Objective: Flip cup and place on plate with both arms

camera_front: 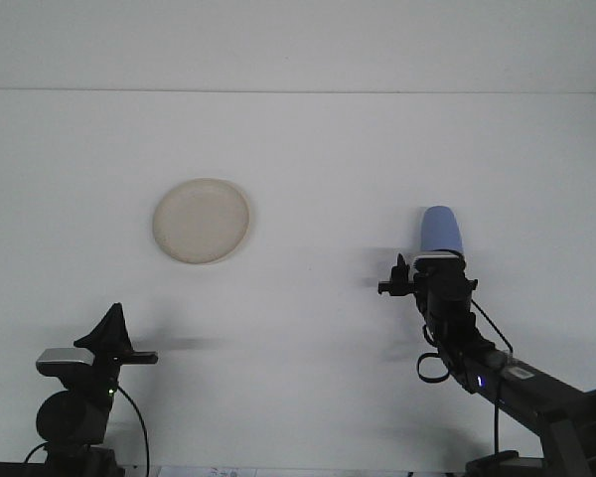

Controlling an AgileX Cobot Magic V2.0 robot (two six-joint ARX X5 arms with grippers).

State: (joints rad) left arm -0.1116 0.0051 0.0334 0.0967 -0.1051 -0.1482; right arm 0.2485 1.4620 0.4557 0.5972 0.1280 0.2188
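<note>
Front view, left to right: the left tool [112,328] sits low at the near left edge of the white counter [318,159], well apart from everything else; whether it is open or closed cannot be told. Farther back and left of centre, the cream plate [201,221] lies flat with nothing on it. On the right, the blue cup [442,231] lies on its side on the counter, well apart from the plate. The right tool [417,273] is extended to the cup's near side, covering its lower edge; its grip state cannot be told.
</note>
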